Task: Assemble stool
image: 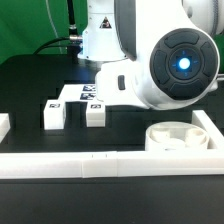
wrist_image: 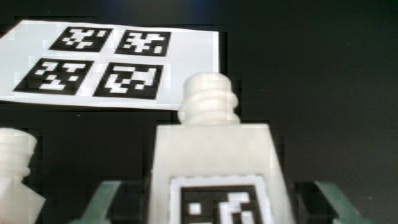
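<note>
A white stool leg (wrist_image: 217, 150) with a ribbed peg on its end and a square tag fills the wrist view. It lies between my gripper (wrist_image: 222, 205), whose fingers (wrist_image: 111, 197) are closed on it. A second leg (wrist_image: 15, 160) lies beside it. In the exterior view two tagged legs (image: 55, 113) (image: 95, 109) lie on the black table. The round seat (image: 178, 135) lies at the exterior view's right. My fingertips are hidden behind the arm there.
The marker board (wrist_image: 116, 60) lies flat beyond the legs and also shows in the exterior view (image: 85, 92). White border rails run along the front (image: 100, 166) and right (image: 207, 125). The arm's large joint (image: 180, 65) blocks much of the exterior view.
</note>
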`<state>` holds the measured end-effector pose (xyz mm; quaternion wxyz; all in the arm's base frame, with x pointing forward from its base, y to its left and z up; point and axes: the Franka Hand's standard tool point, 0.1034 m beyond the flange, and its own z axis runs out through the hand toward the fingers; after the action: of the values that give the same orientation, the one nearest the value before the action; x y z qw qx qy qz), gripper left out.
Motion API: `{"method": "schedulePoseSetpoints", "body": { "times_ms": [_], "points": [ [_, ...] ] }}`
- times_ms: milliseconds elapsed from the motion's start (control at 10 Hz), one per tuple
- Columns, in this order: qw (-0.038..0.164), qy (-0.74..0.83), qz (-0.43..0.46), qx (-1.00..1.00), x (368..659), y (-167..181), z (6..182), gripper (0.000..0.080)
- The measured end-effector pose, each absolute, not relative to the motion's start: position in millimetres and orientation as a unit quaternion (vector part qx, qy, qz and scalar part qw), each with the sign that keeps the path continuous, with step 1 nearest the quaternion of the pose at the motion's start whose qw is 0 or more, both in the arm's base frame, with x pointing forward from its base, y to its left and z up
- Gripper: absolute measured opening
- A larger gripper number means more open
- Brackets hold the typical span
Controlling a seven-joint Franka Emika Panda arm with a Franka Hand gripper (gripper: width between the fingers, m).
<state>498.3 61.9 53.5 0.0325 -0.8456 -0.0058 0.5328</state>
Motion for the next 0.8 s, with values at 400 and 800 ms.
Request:
{"method": "schedulePoseSetpoints", "body": {
  "times_ms": [400,800],
  "points": [
    [0.034,-0.002,0.485,-0.874,514,64,50.1,0.0334],
    [0.03,0.0,0.35,-0.936,528,72,94.3,0.0334]
  ]
}}
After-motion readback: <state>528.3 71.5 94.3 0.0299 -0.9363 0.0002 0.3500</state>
